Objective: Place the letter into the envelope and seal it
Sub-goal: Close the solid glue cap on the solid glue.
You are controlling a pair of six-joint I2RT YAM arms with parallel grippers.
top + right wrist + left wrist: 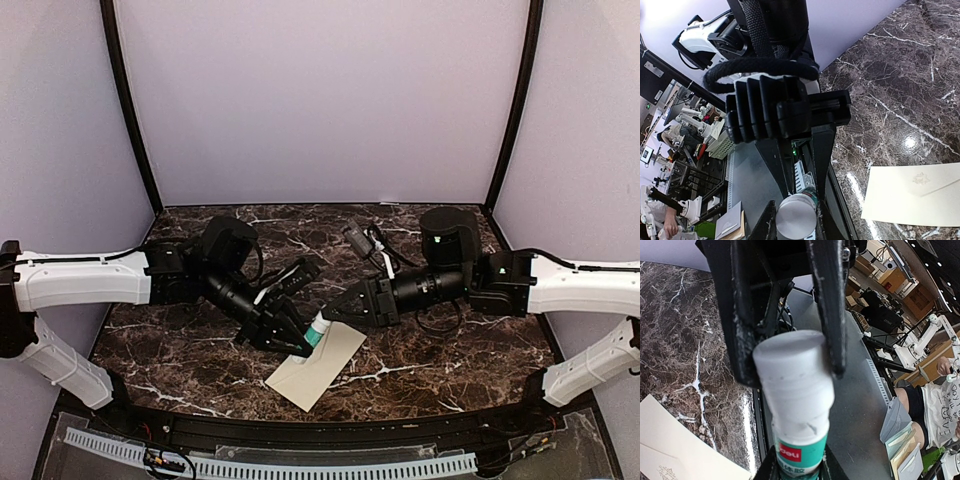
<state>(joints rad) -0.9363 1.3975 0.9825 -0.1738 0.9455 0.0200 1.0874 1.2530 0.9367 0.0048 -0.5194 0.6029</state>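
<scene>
Cream-beige and flat on a dark marble table [450,350], the envelope [318,367] lies at the lower centre of the overhead frame. Both arms meet just above its upper corner over a glue stick [316,331].

In the left wrist view, the right gripper [792,372] is clamped on the stick's white cap [790,395], one black finger on either side. At the bottom edge of the right wrist view, the right gripper [796,220] is closed around the stick's round white cap. The stick is held in the air between the two, well clear of the table.

The letter shows in no view. It is probably already inside the envelope, though the pictures cannot confirm that. At the lower right of the right wrist view the envelope lies with its faint emblem [920,178] upward. Whether the flap is only folded over or stuck down cannot be told.

The step in hand looks like uncapping the glue before sealing. To do it well, the left gripper should hold the barrel firm and steady. The right should draw the cap straight off along the stick's axis, not at an angle. A sideways pull could lever the barrel out of the left fingers or drop it onto the paper below.
</scene>
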